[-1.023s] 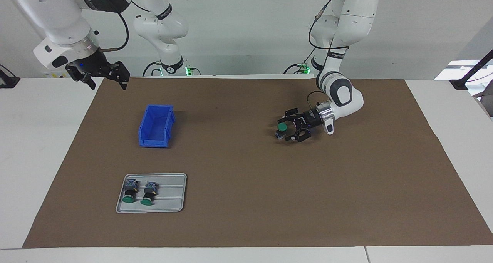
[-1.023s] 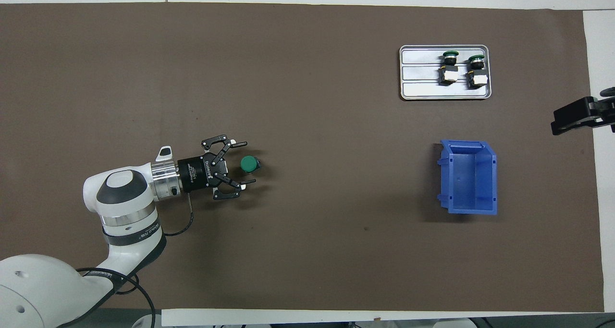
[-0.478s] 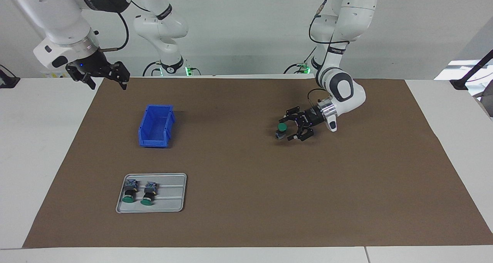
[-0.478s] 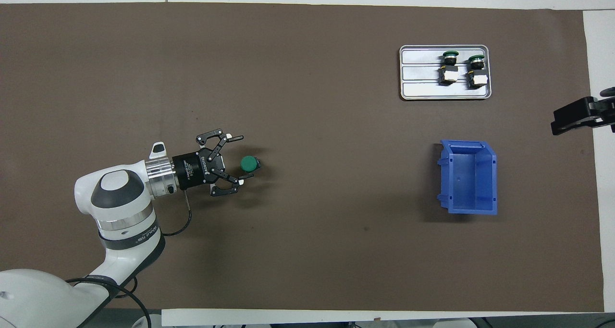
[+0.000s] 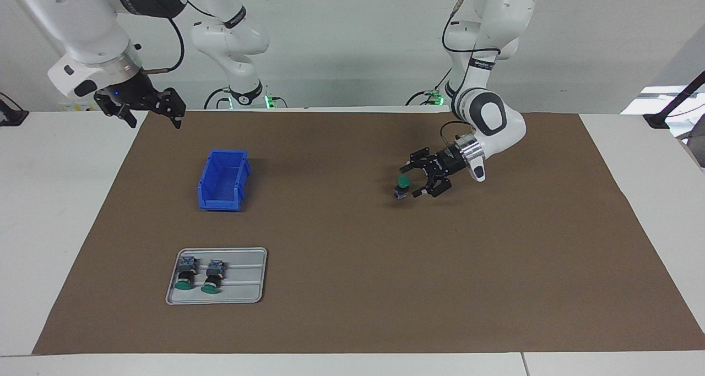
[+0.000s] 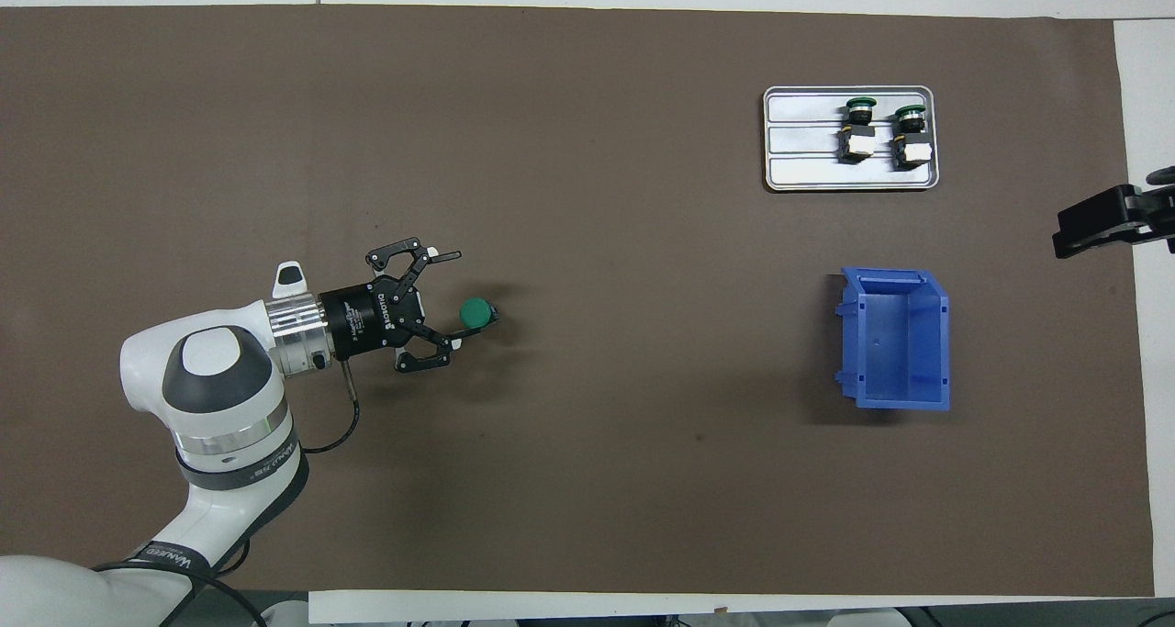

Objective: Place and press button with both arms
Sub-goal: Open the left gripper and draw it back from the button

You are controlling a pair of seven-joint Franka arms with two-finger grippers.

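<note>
Three green-capped buttons showed in all. On the left arm's end of the surface, one button (image 5: 402, 187) stood upright, cap up, on the brown mat (image 5: 352, 288). The left tool (image 6: 442, 298) lay low just beside it with fingers spread and nothing pinched; in the overhead view one fingertip looked close to the cap, though I could not tell if it touched. Toward the right arm's end sat an empty blue bin (image 6: 895, 338), and farther from the robots a grey tray (image 6: 799, 140) carrying two more buttons (image 6: 857, 129), both lying on their sides. The right tool (image 5: 144, 106) waited, raised over the surface's edge near the bin, fingers spread and empty.

By my reading, the placing looked done for this one button. Pressing the cap seemed left to do, and possibly the two on the tray.

Writing on the left tool's body and on the arm's wrist band was too small to read surely.
</note>
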